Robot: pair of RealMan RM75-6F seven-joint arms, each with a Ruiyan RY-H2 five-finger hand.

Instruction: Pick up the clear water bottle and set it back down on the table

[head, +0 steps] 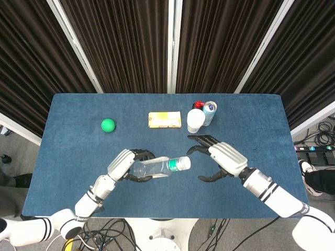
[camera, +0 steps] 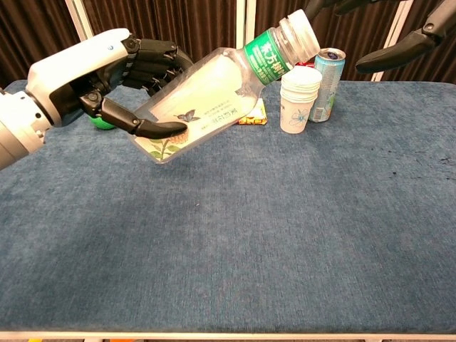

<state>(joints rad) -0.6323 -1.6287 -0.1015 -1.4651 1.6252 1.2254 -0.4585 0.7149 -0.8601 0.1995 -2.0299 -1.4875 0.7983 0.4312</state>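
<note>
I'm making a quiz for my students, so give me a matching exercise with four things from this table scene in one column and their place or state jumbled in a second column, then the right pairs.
Column one:
1. clear water bottle
2. green ball
3. paper cups
4. right hand

Column two:
A. stacked beside the can
B. open, fingers spread, near the bottle cap
C. tilted, held off the table by the left hand
D. alone on the table's left part

Pairs: 1-C, 2-D, 3-A, 4-B

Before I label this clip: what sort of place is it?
Likely a robot test booth: a blue-covered table backed by dark curtains, floor cables, and a left robot hand holding a bottle.
</note>
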